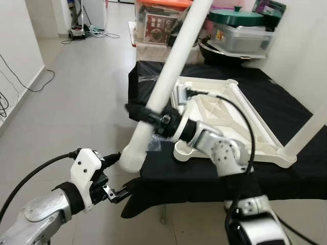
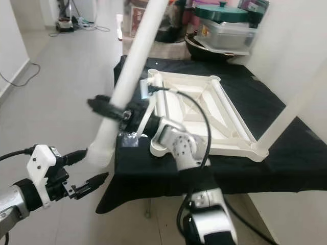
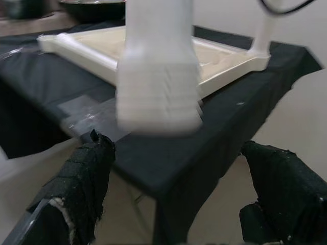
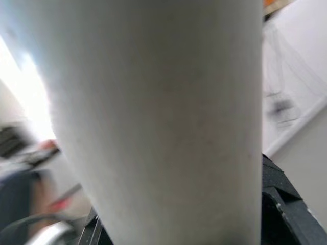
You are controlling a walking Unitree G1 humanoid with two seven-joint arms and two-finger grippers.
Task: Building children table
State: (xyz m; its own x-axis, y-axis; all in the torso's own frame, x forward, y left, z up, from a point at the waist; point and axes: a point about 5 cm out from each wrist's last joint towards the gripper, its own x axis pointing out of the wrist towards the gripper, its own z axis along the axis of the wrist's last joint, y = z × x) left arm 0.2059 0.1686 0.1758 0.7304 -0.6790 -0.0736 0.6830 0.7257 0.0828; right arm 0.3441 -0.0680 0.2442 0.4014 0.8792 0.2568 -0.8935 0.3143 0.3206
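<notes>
The right end effector was clamped around a long white table leg, holding it tilted in the air just off the near-left corner of the surface, which was draped in black cloth. The left end effector sat lower, fingers spread and gripping nothing, right below the leg's wider bottom end. The upside-down white tabletop frame lay on the cloth, with another leg standing in its near-right corner. Storage bins and pots were piled behind.
</notes>
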